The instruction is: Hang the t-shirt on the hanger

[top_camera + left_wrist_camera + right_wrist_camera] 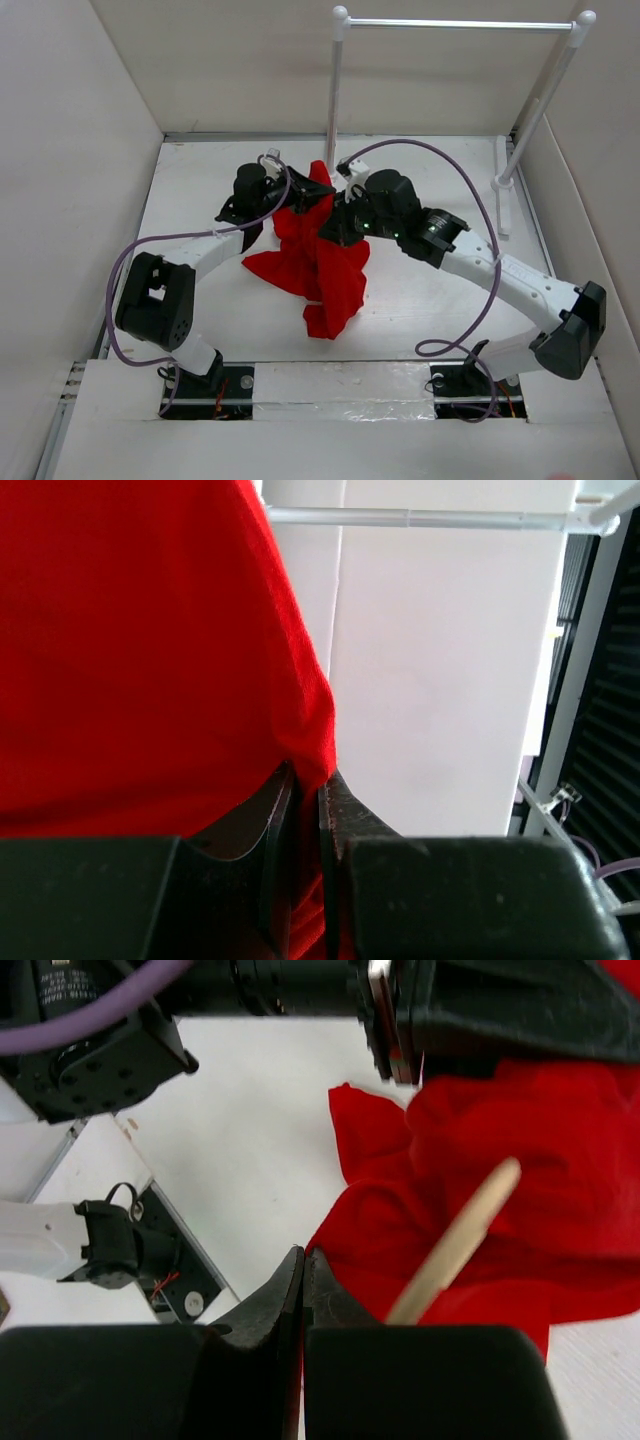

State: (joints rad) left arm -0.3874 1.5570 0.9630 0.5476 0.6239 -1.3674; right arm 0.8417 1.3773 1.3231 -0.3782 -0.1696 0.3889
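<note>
The red t-shirt (320, 265) hangs bunched between both arms over the middle of the table, its lower end resting on the table top. My left gripper (290, 200) is shut on an upper edge of the t-shirt (150, 650), with cloth pinched between the jaws (310, 780). My right gripper (336, 224) is shut (304, 1255). One beige arm of the hanger (455, 1245) comes out from under its right finger and lies across the t-shirt (540, 1160). The hold itself and the hook are hidden. The hanger does not show in the top view.
A white rail (460, 23) on two posts stands at the back right, and it also shows in the left wrist view (430, 518). White walls close in the table on the left, back and right. The left arm (400, 1030) is close beside my right gripper.
</note>
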